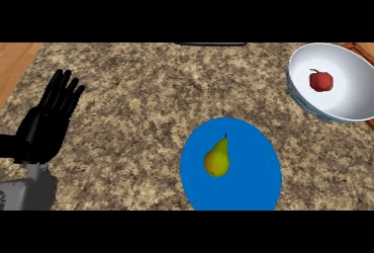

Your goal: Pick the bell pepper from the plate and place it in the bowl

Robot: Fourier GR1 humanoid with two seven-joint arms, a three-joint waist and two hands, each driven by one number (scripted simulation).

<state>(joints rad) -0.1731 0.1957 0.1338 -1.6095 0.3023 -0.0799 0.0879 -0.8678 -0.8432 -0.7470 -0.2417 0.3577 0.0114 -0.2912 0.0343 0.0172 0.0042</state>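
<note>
A red bell pepper [320,81] with a small green stem lies inside the white bowl [343,106] at the upper right of the counter. The blue plate [252,185] sits at the lower middle and bears a yellow-green pear [217,158]. My left hand [47,123] rests at the left edge, open, fingers straight and pointing up, holding nothing. It stands well apart from both the plate and the bowl. My right hand does not show in the head view.
The counter's top is speckled brown granite [146,99]. Wooden surface [15,64] borders it at the far left and far upper right. A dark object [211,44] peeks in at the top edge.
</note>
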